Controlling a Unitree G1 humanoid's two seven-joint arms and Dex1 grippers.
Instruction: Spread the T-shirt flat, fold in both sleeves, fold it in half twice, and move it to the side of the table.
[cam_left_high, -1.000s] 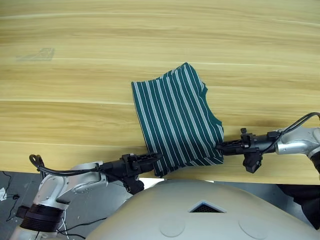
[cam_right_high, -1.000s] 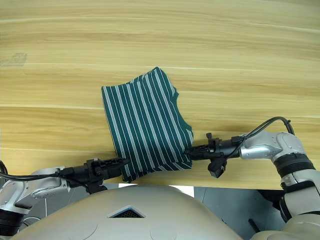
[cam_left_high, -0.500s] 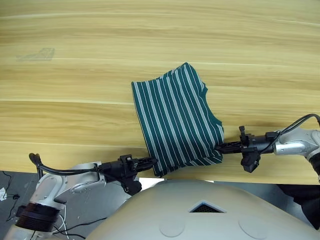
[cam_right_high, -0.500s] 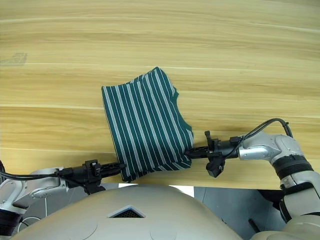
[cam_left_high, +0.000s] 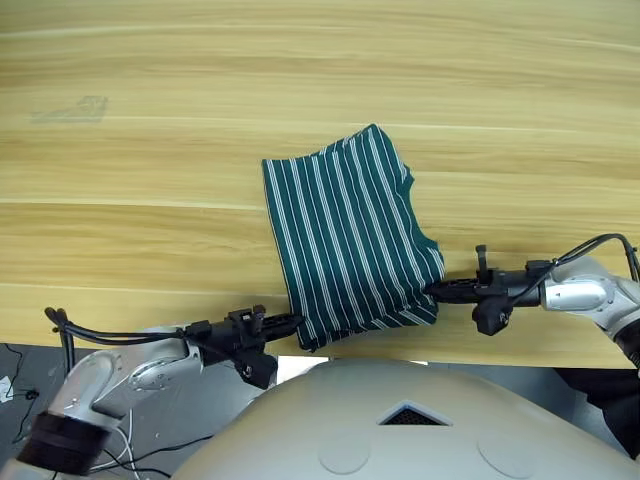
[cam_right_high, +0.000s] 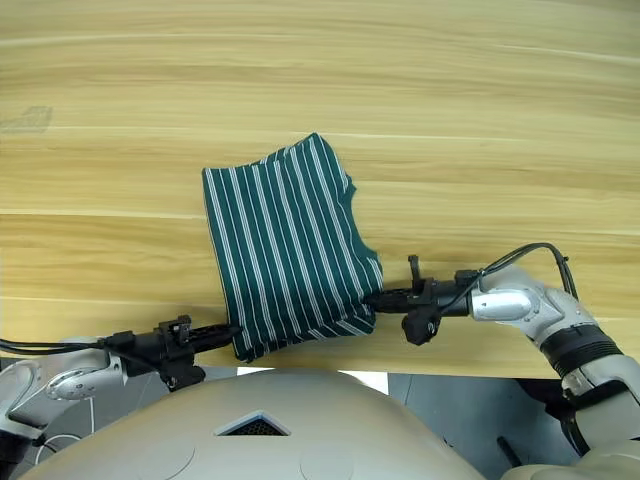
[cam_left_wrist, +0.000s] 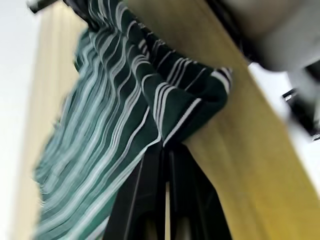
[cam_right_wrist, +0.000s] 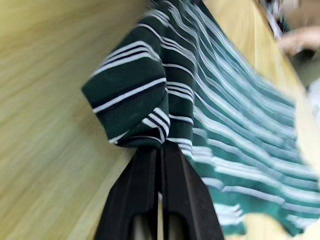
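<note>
The T-shirt (cam_left_high: 350, 250), dark green with thin white stripes, is lying folded into a narrow panel on the pale wooden surface (cam_left_high: 150, 150), close to its near edge and a little right of the middle. Its long axis is running from the near edge towards the far side, leaning slightly so that the far end is tilting to the left, and the stripes are following that same line. The curved neckline is showing along the right-hand side, and the far-right corner is coming to a blunt point. The near hem is reaching the surface's edge, with the near-left corner sitting right at it.

The left pincer (cam_left_high: 298, 322) is coming in from the left, level with the surface's edge, and is clamping the near-left corner of the cloth. In the left wrist view its fingers (cam_left_wrist: 150, 180) are pressing together on a bunched fold. The right pincer (cam_left_high: 432, 291) is coming in from the right, low over the wood, and is clamping the near-right corner. In the right wrist view its fingers (cam_right_wrist: 142, 170) are squeezing a tuck of striped fabric.

Both sets of fingertips are disappearing into the cloth. The folded layers and sleeves underneath are staying hidden, and both wrist views are blurring the far part of the shirt.
</note>
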